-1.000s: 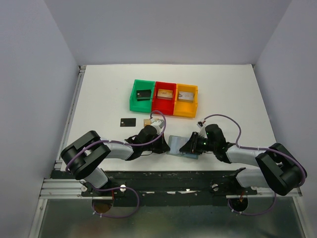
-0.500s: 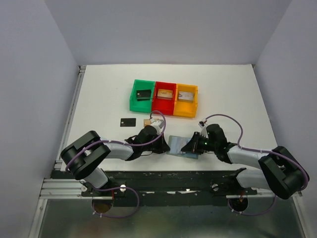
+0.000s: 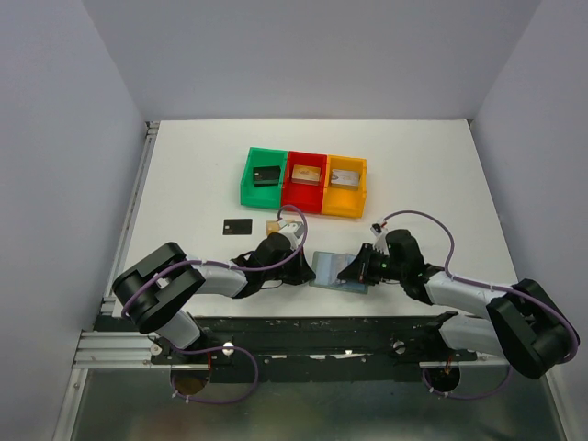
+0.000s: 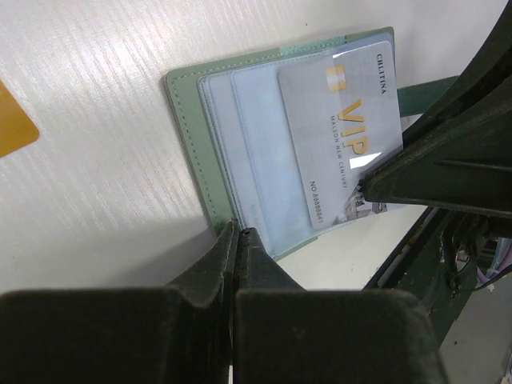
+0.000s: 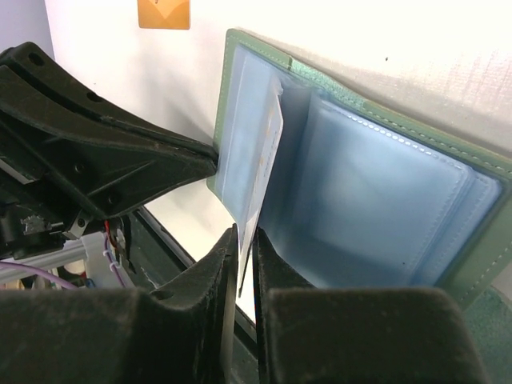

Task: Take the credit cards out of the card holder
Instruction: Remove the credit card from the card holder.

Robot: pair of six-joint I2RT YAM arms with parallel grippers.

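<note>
The card holder (image 3: pixel 331 268) lies open near the table's front edge, pale green outside (image 4: pixel 190 132) and light blue inside (image 5: pixel 384 200). My left gripper (image 4: pixel 238 234) is shut, its tips pressing down on the holder's left edge (image 3: pixel 308 274). A silvery credit card (image 4: pixel 344 132) printed "VIP" sticks halfway out of a sleeve. My right gripper (image 5: pixel 246 240) is shut on that card's free edge (image 5: pixel 266 168), at the holder's right side (image 3: pixel 353 273). A black credit card (image 3: pixel 237 225) and a golden-tan one (image 3: pixel 273 225) lie on the table behind the left arm.
Green (image 3: pixel 263 176), red (image 3: pixel 306 181) and yellow (image 3: pixel 346 186) bins stand in a row at mid-table, each with something inside. The golden-tan card (image 5: pixel 163 14) lies just past the holder. The table's front rail (image 3: pixel 322 326) runs close in front of both grippers.
My right gripper's jaws have narrowed onto the silvery card's edge, and that arm has shifted slightly to the right. The left gripper has stayed put on the holder.
</note>
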